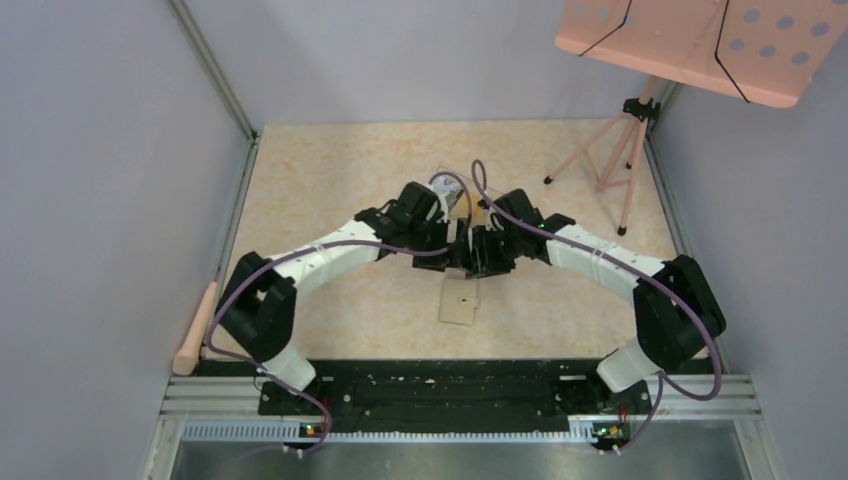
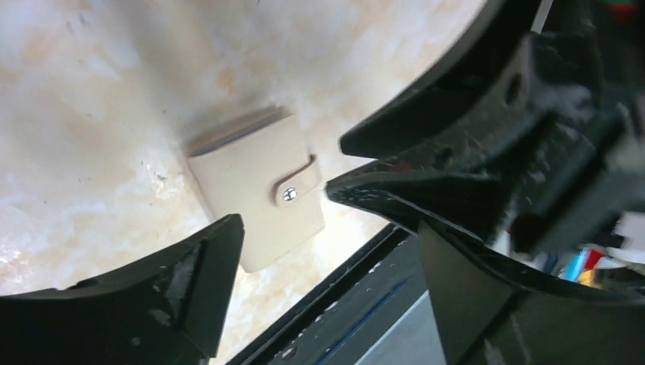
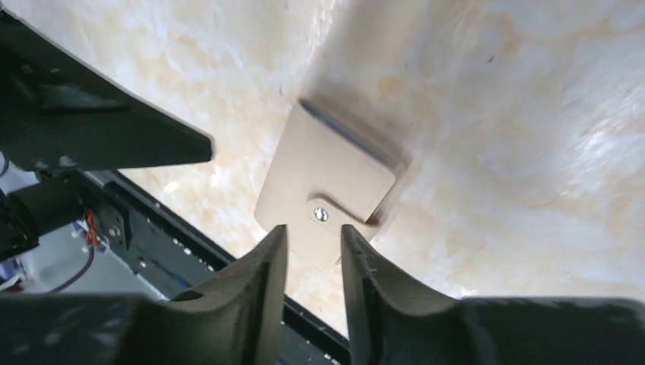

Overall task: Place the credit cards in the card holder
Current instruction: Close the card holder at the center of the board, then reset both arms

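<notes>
Card holder (image 1: 459, 301): beige, folded shut with the strap snapped, lying flat on the table (image 1: 330, 180) at 6 o'clock of the two meeting grippers; left gripper (image 2: 327, 228) fingers spread wide, holding nothing; right gripper (image 3: 313, 232) fingers narrowly parted, holding nothing.

Your top view looks down from high above and behind the arm bases, far enough back to take in the whole table (image 1: 330, 180). Your two wrist views hang close over the tabletop, looking steeply down from opposite sides. All three share the card holder (image 1: 460, 300) lying near the table's front edge.
</notes>
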Robot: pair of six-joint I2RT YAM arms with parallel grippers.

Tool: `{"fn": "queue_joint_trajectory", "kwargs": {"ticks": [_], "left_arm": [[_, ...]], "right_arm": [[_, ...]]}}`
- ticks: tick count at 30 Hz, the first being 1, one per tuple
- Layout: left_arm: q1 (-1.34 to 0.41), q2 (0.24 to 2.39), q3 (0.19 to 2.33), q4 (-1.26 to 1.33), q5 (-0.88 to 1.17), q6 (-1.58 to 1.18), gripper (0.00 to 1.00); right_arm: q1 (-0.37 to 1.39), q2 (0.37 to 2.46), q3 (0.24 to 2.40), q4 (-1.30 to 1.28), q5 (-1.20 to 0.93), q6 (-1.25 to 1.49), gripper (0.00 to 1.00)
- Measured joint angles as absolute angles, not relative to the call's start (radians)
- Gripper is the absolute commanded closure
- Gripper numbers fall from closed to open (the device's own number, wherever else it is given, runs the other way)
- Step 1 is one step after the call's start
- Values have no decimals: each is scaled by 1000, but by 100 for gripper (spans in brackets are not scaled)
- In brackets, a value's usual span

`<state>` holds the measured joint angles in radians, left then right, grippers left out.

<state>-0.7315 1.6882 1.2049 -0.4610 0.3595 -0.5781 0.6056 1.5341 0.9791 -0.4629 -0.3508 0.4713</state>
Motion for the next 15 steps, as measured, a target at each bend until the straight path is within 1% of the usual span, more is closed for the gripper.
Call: {"fn": "queue_joint_trajectory", "kwargs": {"ticks": [1, 4, 8, 11, 15], "left_arm": [[-712, 1648, 1187, -437, 379, -583, 1], [-650, 1554, 1112, -330, 442, -628, 1], [-540, 1464, 957, -116, 525, -728, 1], [-449, 1417, 841, 15, 567, -805, 1], [-307, 1374, 695, 197, 625, -924, 1]], "right_arm": [[603, 1527, 989, -461, -337, 475, 55], [584, 1506, 1016, -450, -330, 495, 42], [551, 1472, 1022, -434, -358, 519, 29], [501, 1454, 1022, -422, -394, 543, 15], [413, 1438, 1021, -373, -450, 572, 8]]}}
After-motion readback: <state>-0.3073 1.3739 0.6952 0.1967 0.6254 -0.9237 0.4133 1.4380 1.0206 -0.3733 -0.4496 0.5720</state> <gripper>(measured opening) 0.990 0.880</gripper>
